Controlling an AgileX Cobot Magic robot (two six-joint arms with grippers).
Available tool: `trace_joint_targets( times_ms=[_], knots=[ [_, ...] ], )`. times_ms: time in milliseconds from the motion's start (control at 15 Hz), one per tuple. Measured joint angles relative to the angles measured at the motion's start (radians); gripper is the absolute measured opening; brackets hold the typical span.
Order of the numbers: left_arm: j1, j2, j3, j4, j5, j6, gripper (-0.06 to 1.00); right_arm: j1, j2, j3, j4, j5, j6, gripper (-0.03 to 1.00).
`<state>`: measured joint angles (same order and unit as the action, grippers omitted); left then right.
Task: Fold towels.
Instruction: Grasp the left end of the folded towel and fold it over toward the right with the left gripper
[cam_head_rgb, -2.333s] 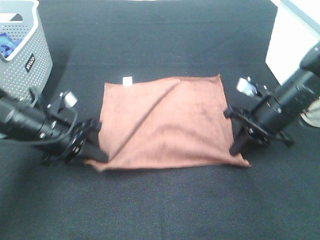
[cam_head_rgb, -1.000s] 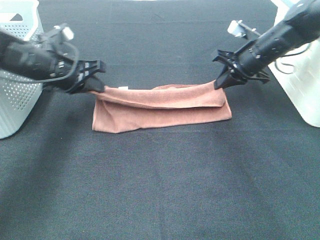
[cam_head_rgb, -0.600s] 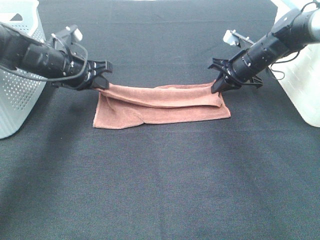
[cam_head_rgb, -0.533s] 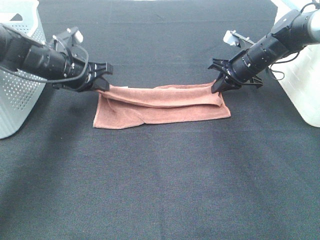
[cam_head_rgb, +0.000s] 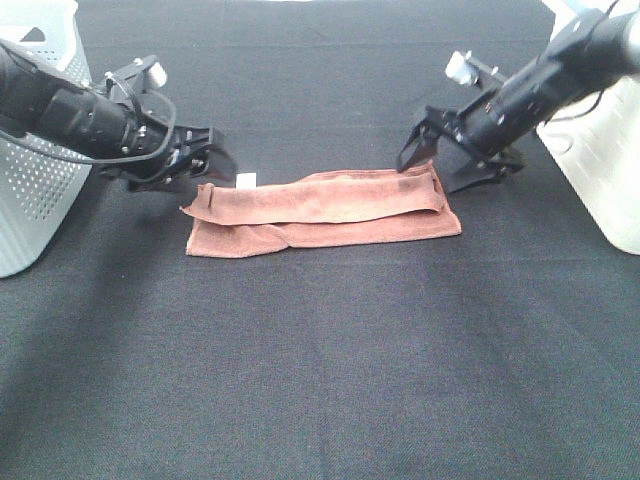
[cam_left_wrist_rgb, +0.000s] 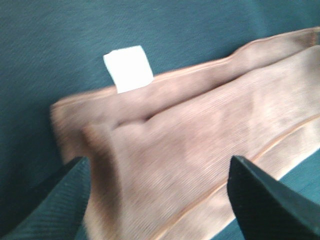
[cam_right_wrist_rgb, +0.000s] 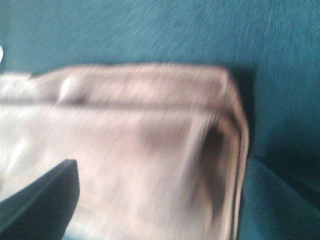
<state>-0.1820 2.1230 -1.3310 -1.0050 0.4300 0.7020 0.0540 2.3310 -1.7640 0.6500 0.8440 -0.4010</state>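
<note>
Has let go at both ends since half a second ago: then pinched shut on the far corners of the towel (cam_head_rgb: 320, 210), now spread wide and holding nothing. Finds the left gripper (cam_head_rgb: 208, 170) with jaws well apart at the far left corner, close by the small white tag (cam_head_rgb: 248, 180). Confirms it from the left wrist: a dark finger on either side of the cloth, nothing clamped. Finds the right gripper (cam_head_rgb: 432, 168) likewise wide open at the far right corner, straddling the end of the cloth; cannot tell whether touching or just above. No longer hung taut between the two: lies slack on the black table (cam_head_rgb: 320, 380) as a long strip folded in half, upper layer set back so the near edge of the lower layer shows. Sits mid-table, toward the far side, between the pale perforated basket (cam_head_rgb: 40, 190) at left and a white bin (cam_head_rgb: 600, 170) at right, apart from both.
</note>
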Motion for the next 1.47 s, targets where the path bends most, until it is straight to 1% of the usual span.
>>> trace_joint_targets(
  times_ms=[67, 133, 200, 267, 333, 400, 600, 667, 800, 933, 1000, 1067, 1133, 1200, 1267, 1400, 1467],
  knots=[
    [0.000, 0.003, 0.000, 0.087, 0.005, -0.110, 0.73, 0.000, -0.013, -0.004, -0.028, 0.034, 0.028, 0.84],
    [0.000, 0.010, 0.000, 0.153, 0.017, -0.215, 0.73, 0.000, -0.018, -0.007, -0.056, 0.067, 0.052, 0.84],
    [0.000, 0.022, 0.000, 0.200, 0.022, -0.301, 0.73, 0.000, -0.019, -0.007, -0.081, 0.100, 0.071, 0.84],
    [0.000, 0.022, 0.000, 0.200, 0.022, -0.301, 0.73, 0.000, -0.019, -0.007, -0.081, 0.100, 0.071, 0.84],
    [0.000, 0.043, 0.000, 0.227, 0.023, -0.372, 0.73, 0.000, -0.018, -0.007, -0.100, 0.122, 0.083, 0.85],
    [0.000, 0.058, -0.002, 0.227, 0.023, -0.383, 0.73, 0.000, -0.018, -0.007, -0.103, 0.123, 0.083, 0.85],
    [0.000, 0.100, -0.060, 0.190, 0.044, -0.383, 0.73, 0.000, -0.018, -0.007, -0.104, 0.124, 0.085, 0.85],
    [-0.001, 0.126, -0.100, 0.164, 0.069, -0.376, 0.70, 0.000, -0.018, -0.007, -0.104, 0.124, 0.085, 0.85],
    [-0.004, 0.156, -0.138, 0.149, 0.106, -0.377, 0.48, 0.000, -0.018, -0.007, -0.107, 0.124, 0.087, 0.85],
    [-0.005, 0.169, -0.140, 0.153, 0.126, -0.392, 0.17, 0.000, -0.018, -0.007, -0.113, 0.124, 0.087, 0.85],
    [-0.005, 0.170, -0.140, 0.161, 0.127, -0.395, 0.04, 0.000, -0.018, -0.007, -0.115, 0.125, 0.087, 0.85],
    [-0.005, 0.170, -0.140, 0.176, 0.130, -0.399, 0.02, 0.000, -0.018, -0.007, -0.116, 0.125, 0.087, 0.85],
    [-0.005, 0.166, -0.140, 0.200, 0.134, -0.409, 0.02, 0.000, -0.018, -0.007, -0.116, 0.125, 0.087, 0.85],
    [-0.005, 0.166, -0.140, 0.200, 0.134, -0.409, 0.02, 0.000, -0.018, -0.007, -0.116, 0.125, 0.087, 0.85],
    [-0.006, 0.154, -0.140, 0.245, 0.141, -0.434, 0.02, 0.000, -0.018, -0.007, -0.117, 0.125, 0.087, 0.85],
    [-0.008, 0.107, -0.140, 0.407, 0.161, -0.537, 0.02, 0.000, -0.018, -0.007, -0.120, 0.125, 0.087, 0.85],
    [-0.008, 0.064, -0.151, 0.560, 0.200, -0.648, 0.02, 0.000, -0.018, -0.007, -0.120, 0.125, 0.087, 0.85]
  ],
)
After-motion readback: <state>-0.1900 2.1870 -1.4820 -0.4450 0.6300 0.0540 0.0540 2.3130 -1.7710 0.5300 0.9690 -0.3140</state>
